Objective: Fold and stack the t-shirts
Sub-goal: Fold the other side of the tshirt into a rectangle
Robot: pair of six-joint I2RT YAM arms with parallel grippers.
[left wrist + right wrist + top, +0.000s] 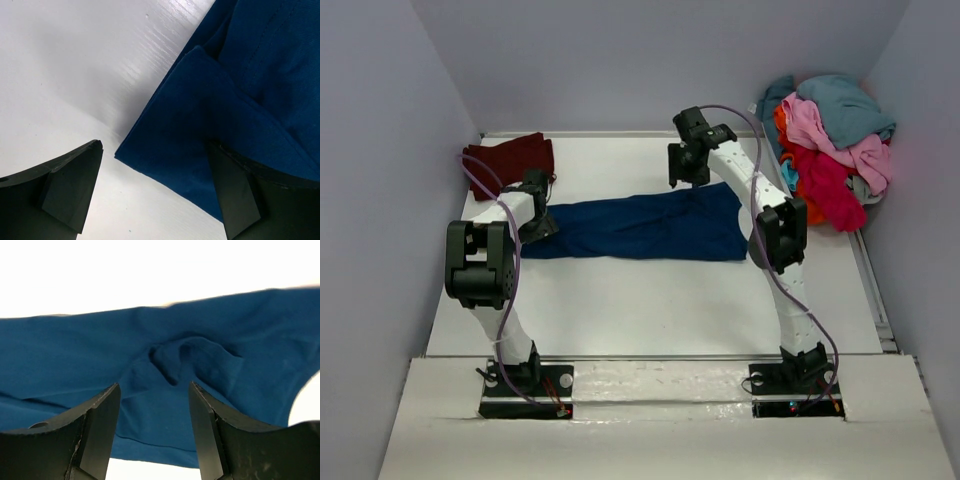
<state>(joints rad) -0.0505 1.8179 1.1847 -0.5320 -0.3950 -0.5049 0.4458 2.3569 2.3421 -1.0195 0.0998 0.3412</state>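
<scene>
A navy blue t-shirt lies folded into a long band across the middle of the white table. My left gripper is open at its left end; in the left wrist view the shirt's corner lies between the open jaws, one finger over the cloth. My right gripper is open just above the shirt's far edge; the wrist view shows wrinkled blue cloth between its spread fingers. A dark maroon t-shirt lies folded at the far left corner.
A heap of unfolded t-shirts, teal, pink, red and orange, sits at the far right corner. Grey walls close in the table on three sides. The arm bases stand at the near edge.
</scene>
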